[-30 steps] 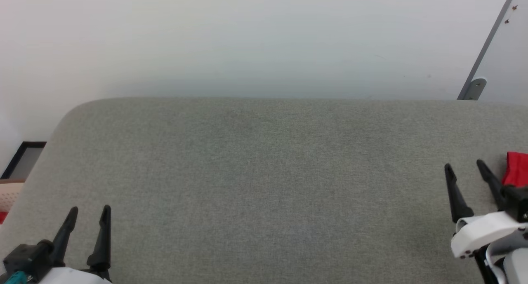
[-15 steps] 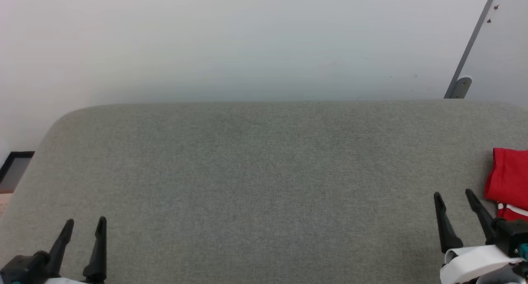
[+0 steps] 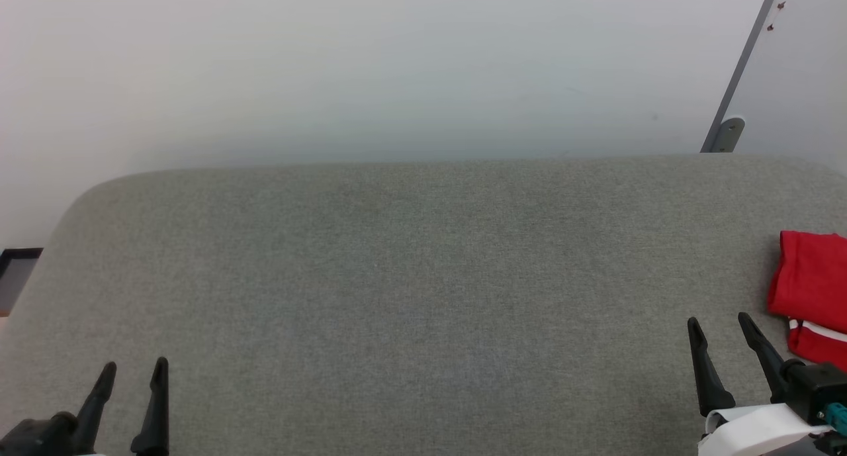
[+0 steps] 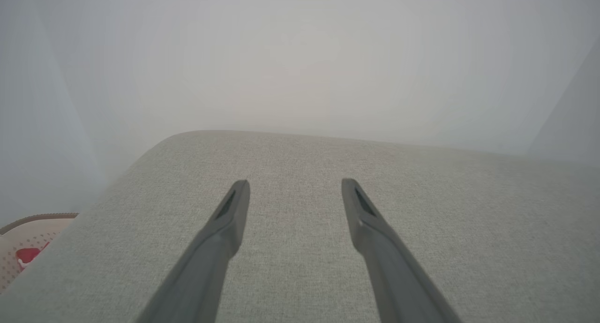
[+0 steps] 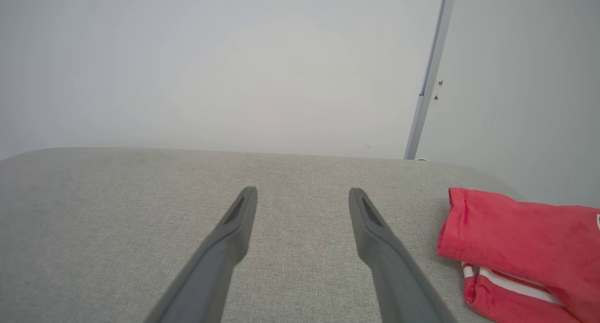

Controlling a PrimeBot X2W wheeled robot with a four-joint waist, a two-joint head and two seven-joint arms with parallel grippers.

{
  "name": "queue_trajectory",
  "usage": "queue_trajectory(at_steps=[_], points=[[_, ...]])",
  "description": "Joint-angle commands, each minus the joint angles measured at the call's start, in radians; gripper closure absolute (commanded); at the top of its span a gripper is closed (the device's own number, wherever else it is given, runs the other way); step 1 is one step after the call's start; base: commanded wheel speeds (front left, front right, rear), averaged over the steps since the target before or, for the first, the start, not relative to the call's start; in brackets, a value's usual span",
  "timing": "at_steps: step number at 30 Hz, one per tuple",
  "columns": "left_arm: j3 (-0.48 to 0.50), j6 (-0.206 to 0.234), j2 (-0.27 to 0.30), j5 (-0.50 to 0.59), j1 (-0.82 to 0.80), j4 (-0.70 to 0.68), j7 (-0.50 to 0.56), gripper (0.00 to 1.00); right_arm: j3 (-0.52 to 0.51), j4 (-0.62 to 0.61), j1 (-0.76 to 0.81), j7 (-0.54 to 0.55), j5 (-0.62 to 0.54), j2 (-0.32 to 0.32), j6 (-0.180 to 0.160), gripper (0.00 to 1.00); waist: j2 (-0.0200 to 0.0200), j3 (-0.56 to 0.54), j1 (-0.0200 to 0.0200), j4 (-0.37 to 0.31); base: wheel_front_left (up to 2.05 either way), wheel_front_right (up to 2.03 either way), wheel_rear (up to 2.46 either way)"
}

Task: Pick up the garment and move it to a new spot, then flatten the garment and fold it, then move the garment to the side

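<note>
Right claw (image 3: 717, 318) fingers apart, empty. Garment (image 3: 810, 277) folded on gray surface (image 3: 397, 277), just right of right claw, slightly ahead, not touching; partly out of frame, long axis unclear. Left claw (image 3: 135, 363) apart, empty, well apart from garment. Right arm nearer: likely picker.

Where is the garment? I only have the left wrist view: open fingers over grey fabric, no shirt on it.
Observer: In the head view the garment lies at the far right of the grey cushion, running off that view's right edge.
Operator: Spread flat or doubled up?
Observer: Doubled up. The right wrist view shows a red layer lying over a part with a white stripe.
Operator: Which gripper is closer?
Observer: The right gripper. It is open and empty, just left of the garment and not touching it.
</note>
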Motion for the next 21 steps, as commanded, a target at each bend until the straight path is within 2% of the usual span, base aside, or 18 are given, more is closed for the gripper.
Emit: queue_trajectory(at_steps=[1,15,16,21], points=[[0.000,0.001,-0.003,-0.005,0.007,-0.004,0.001,0.00,-0.002,-0.005,0.012,-0.005,-0.005,0.000,-0.002,0.00,0.0000,0.001,-0.0001,0.000,0.00,0.00,0.00],[0.007,0.001,-0.007,-0.011,0.019,-0.029,0.001,0.00,-0.005,-0.012,0.017,-0.005,-0.013,0.004,-0.002,0.00,0.0000,0.008,-0.0001,0.004,0.00,0.00,0.00],[0.008,0.001,-0.006,-0.007,0.019,-0.031,0.001,1.00,-0.004,-0.011,0.017,-0.005,-0.013,0.004,-0.002,1.00,0.0000,0.008,-0.0001,0.004,0.00,0.00,0.00],[-0.006,0.000,-0.044,-0.020,0.021,0.005,0.005,1.00,-0.007,0.026,0.021,0.009,0.000,0.017,0.000,1.00,0.0000,0.009,-0.0001,0.004,0.00,0.00,0.00]])
